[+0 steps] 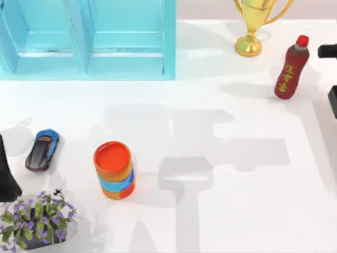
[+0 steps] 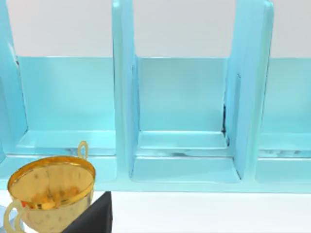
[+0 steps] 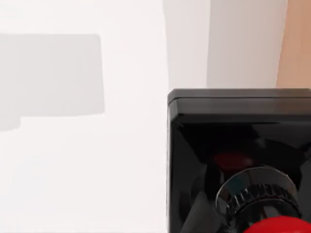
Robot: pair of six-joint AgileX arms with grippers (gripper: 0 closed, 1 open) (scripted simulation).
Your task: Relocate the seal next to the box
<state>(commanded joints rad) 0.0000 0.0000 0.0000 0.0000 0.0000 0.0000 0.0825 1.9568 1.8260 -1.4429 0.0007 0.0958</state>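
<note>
The seal (image 3: pixel 228 145) shows close up in the right wrist view: a glossy black square block with a red round knob (image 3: pixel 277 225) at the picture's lower edge, held by my right gripper above the white table. At the top view's right edge a black part of my right arm (image 1: pixel 329 51) reaches in, with another black shape (image 1: pixel 333 101) just below it. The box (image 1: pixel 114 169), a round orange container with a blue band, stands left of the table's middle. My left arm (image 1: pixel 6 176) is a dark shape at the left edge, beside the toy car.
A light-blue cabinet (image 1: pixel 87 39) fills the back left. At the back right stand a gold trophy (image 1: pixel 251 26) and a dark-red bottle (image 1: pixel 291 68) with a red cap. A blue toy car (image 1: pixel 42 150) and a purple-flowered plant (image 1: pixel 37 219) sit at the left.
</note>
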